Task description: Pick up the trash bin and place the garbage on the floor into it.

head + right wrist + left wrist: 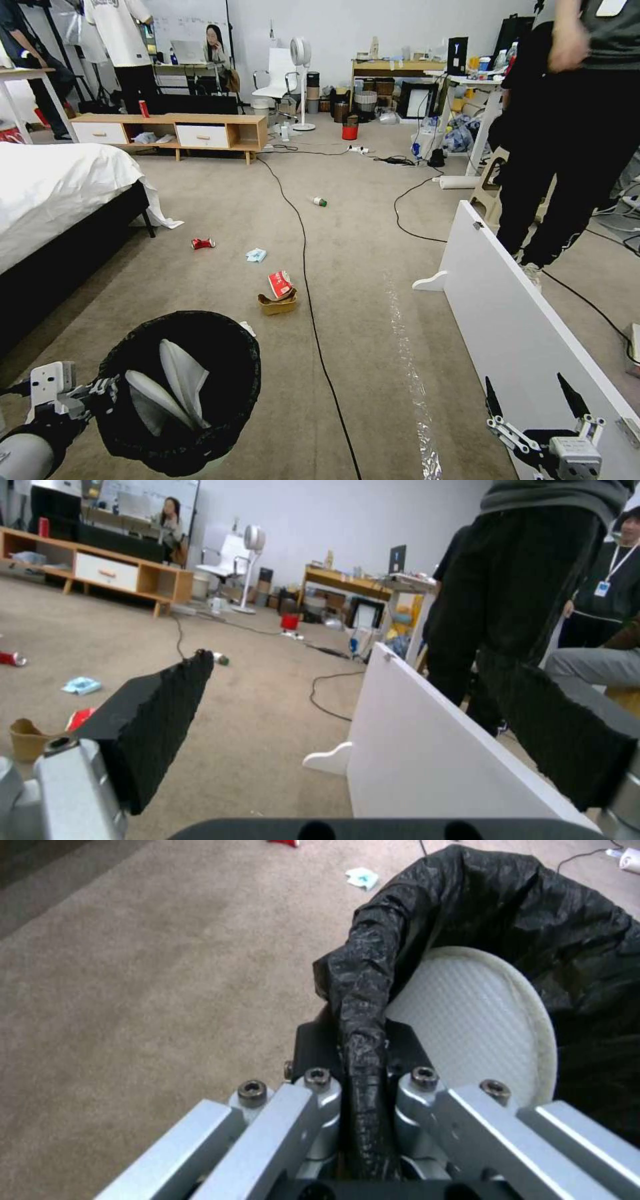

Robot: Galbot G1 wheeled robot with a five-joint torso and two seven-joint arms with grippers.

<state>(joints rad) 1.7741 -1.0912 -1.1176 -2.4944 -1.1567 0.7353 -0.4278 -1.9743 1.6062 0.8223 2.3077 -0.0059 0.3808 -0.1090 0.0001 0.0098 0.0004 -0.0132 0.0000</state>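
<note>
Trash bin (pixel 183 393): lower left of the head frame, black liner folded over its rim, white sheets of material lying inside. My left gripper (pixel 100 389) is pinched on the bin's left rim; in the left wrist view both pads are pressed against the liner-covered edge (pixel 363 1050), one on each side. The bin tilts toward the lower left corner.

Garbage on the carpet floor (pixel 373 267), mid-frame, ahead of the bin:
- brown paper bag (pixel 277 303) with red-white snack packet (pixel 280 283) resting on top of it, nearest the bin
- pale-blue tissue (pixel 256 255), just beyond and left of the packet
- crushed red can (pixel 203 243), left of the tissue
- green-capped bottle (pixel 320 201), farther up, right of the black cable (pixel 307 267) that runs up the middle of the frame

My right gripper (pixel 533 400): lower right of the head frame, fingers spread wide, holding nothing, in front of a white board (pixel 520 333) standing on edge.

Surroundings: bed with white sheet (pixel 53 187) at left, a low wooden cabinet (pixel 173 130) at upper left, a person's dark trouser legs behind the board at right.
</note>
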